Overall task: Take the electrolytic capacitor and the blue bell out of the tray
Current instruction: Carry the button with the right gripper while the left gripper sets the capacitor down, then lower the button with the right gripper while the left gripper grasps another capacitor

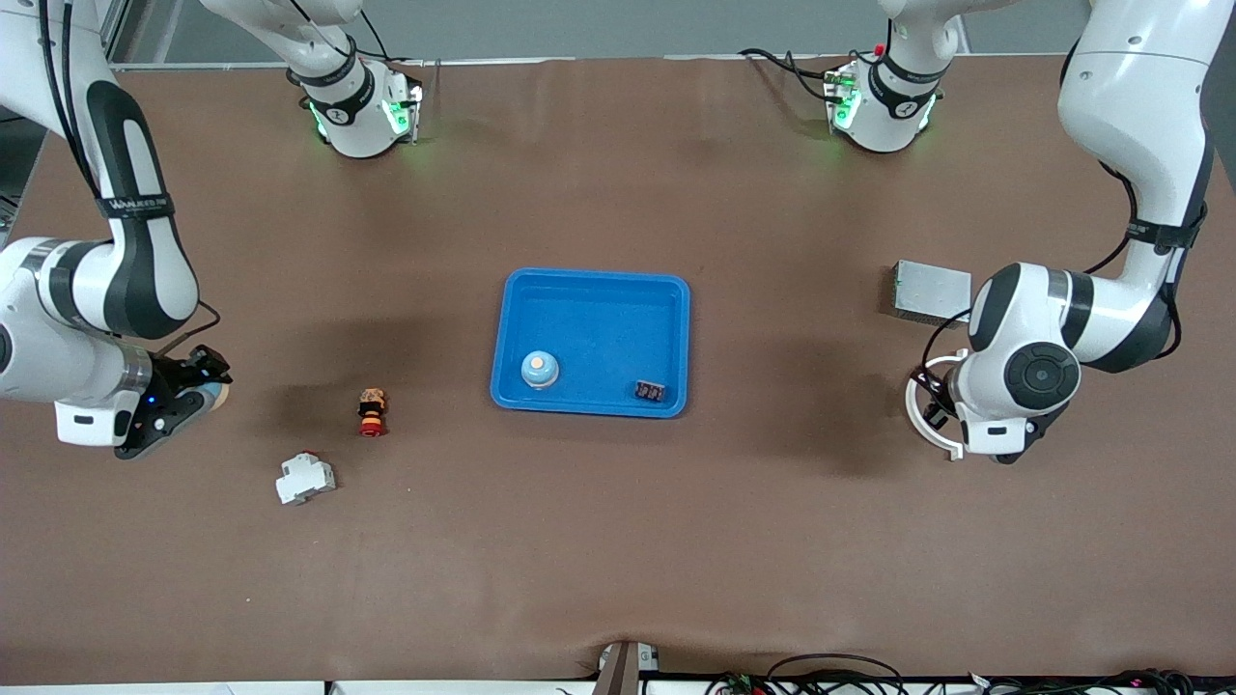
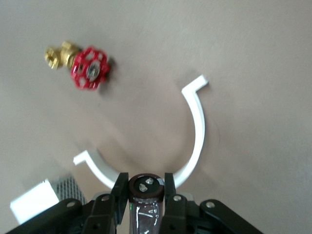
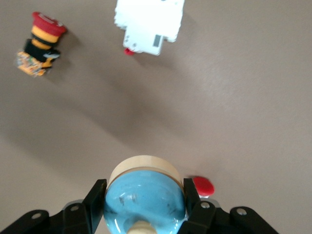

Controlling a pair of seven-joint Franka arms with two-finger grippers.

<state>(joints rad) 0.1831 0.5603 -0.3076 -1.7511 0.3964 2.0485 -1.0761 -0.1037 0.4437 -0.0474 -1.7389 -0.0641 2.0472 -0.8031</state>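
Note:
My right gripper [image 3: 144,188] is shut on a light blue bell [image 3: 146,207] with a pale wooden base. It holds the bell above the table at the right arm's end [image 1: 205,384]. My left gripper [image 2: 145,183] is shut on a dark cylindrical capacitor [image 2: 145,189]. It holds it over a white C-shaped clamp [image 2: 197,127] at the left arm's end [image 1: 935,405]. A blue tray [image 1: 591,286] lies mid-table. In it sit a small round pale blue thing [image 1: 539,369] and a small dark part [image 1: 650,391].
A red-capped emergency stop button [image 1: 372,412] [image 3: 40,45] and a white circuit breaker [image 1: 305,478] [image 3: 150,23] lie near the right gripper. A small red cap [image 3: 203,185] lies under it. A red-handled brass valve [image 2: 87,67] and a grey metal box [image 1: 932,291] lie near the left gripper.

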